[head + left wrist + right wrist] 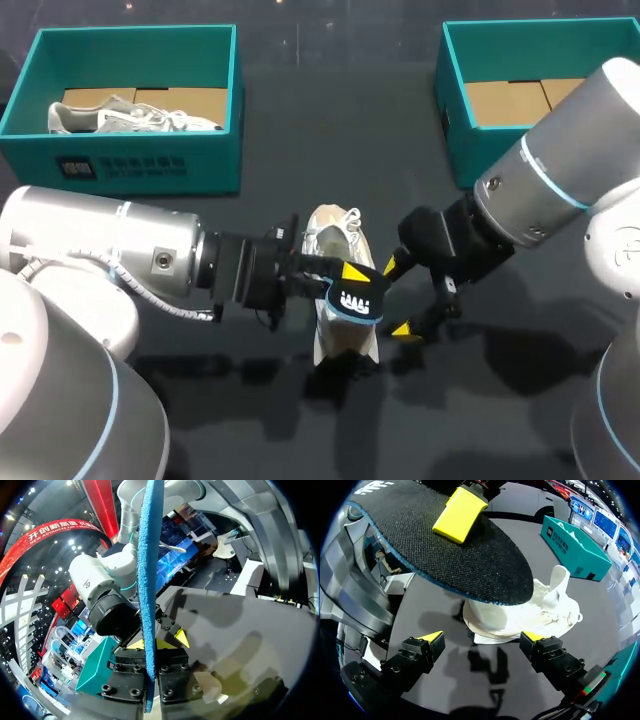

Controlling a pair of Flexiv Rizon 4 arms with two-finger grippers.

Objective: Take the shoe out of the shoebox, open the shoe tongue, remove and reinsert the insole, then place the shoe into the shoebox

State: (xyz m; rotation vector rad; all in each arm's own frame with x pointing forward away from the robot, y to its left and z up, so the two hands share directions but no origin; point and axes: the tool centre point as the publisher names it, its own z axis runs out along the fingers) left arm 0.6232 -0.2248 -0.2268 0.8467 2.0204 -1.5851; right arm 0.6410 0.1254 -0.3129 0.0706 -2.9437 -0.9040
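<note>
Thin blue-edged black mesh insole point(355, 302): light, floppy; your left gripper point(356, 284) is clamping it. Your right gripper point(395, 298) is standing wide open, empty. Soft white shoe point(334, 238): you'd be bracing heel.

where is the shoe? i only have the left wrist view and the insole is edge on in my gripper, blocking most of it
Observer: In the head view the shoe lies on the table, partly under the insole that the left gripper holds, between the two grippers.
Operator: is the right gripper holding anything
Observer: No. The right gripper is open and holds nothing; the shoe is just ahead of it.
Operator: and the boxes
Observer: The left shoebox has a second shoe in it.
</note>
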